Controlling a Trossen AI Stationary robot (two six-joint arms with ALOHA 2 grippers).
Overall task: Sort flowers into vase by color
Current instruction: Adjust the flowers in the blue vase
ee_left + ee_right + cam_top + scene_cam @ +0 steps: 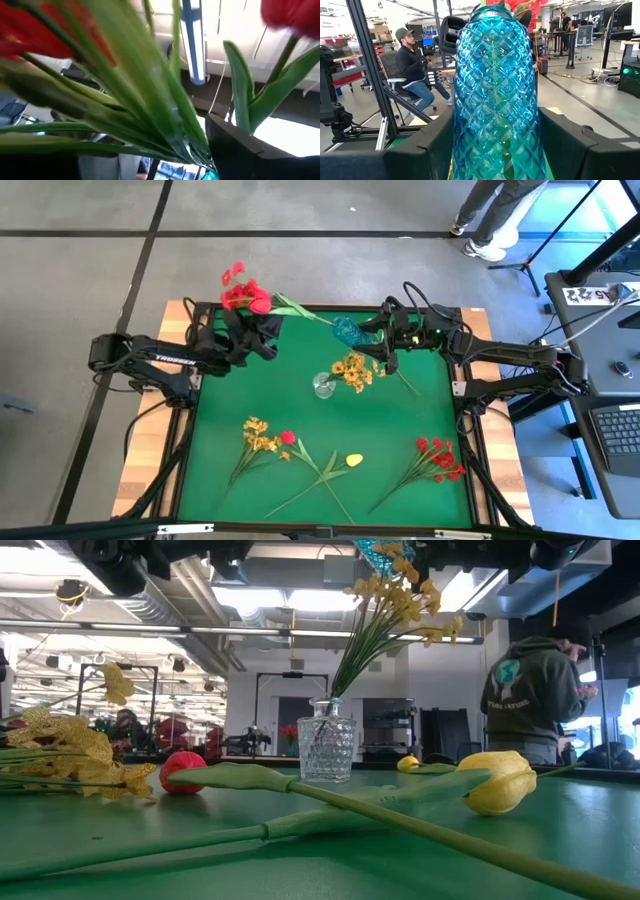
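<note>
Above the worktop, the left claw closes on red flowers entering the blue vase the right claw clasps; yellow sprigs fill the clear vase, five stems left

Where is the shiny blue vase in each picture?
High view: the blue vase is near the table's far edge, at the right gripper.
Low view: only a bit of it at the top edge.
Left wrist view: a tiny teal bit at the bottom.
Right wrist view: fills the middle.
Shared landmark: the red flowers.
</note>
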